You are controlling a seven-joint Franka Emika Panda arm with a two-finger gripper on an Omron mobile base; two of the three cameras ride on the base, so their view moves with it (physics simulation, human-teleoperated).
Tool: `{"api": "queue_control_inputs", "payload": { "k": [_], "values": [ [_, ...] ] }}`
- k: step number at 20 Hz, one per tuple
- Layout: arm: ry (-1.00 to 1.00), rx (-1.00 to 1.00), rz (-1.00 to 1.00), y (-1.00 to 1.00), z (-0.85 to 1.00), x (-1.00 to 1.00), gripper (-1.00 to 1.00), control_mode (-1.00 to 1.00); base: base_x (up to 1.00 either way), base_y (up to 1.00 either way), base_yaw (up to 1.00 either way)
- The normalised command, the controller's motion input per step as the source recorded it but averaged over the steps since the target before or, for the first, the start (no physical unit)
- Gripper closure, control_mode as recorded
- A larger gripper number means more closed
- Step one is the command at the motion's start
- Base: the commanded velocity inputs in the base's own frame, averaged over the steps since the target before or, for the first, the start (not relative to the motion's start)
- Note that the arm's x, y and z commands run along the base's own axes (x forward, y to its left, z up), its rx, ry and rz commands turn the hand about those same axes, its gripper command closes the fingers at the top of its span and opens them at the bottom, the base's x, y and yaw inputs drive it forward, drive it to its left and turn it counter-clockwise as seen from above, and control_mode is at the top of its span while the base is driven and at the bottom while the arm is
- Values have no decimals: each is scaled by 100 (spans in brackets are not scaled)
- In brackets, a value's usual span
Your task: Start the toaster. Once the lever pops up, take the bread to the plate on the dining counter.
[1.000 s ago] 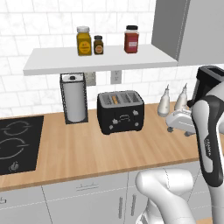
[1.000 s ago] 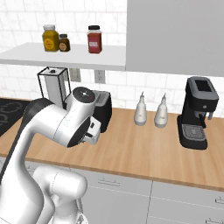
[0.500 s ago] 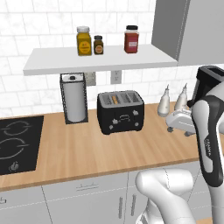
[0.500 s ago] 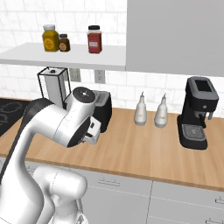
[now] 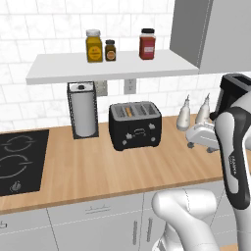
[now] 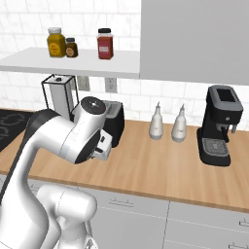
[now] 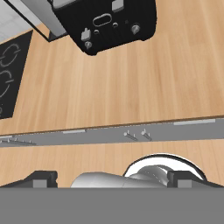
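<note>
I saw the toaster (image 5: 135, 125) standing on the wooden counter (image 5: 98, 166) just right of the paper towel holder (image 5: 83, 110), with a bread slice (image 5: 128, 111) seated in one of its top slots. In the hand view, the gripper (image 7: 112, 179) had its fingers (image 7: 41, 178) spread wide and empty. The toaster (image 7: 107, 22) lay well apart from them, across bare counter.

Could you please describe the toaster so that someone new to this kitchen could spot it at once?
Look under the white wall shelf on the wooden counter. The toaster stands right of the paper towel holder: a low black box with top slots and front knobs, unlike the taller coffee machine.
</note>
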Motion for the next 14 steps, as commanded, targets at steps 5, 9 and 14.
{"api": "queue_control_inputs", "payload": {
  "k": [5, 9, 14],
  "values": [
    [0, 0, 0, 0, 0, 0, -100, -100, 0, 0, 0],
    [0, 0, 0, 0, 0, 0, -100, -100, 0, 0, 0],
    [0, 0, 0, 0, 0, 0, -100, -100, 0, 0, 0]
  ]
}}
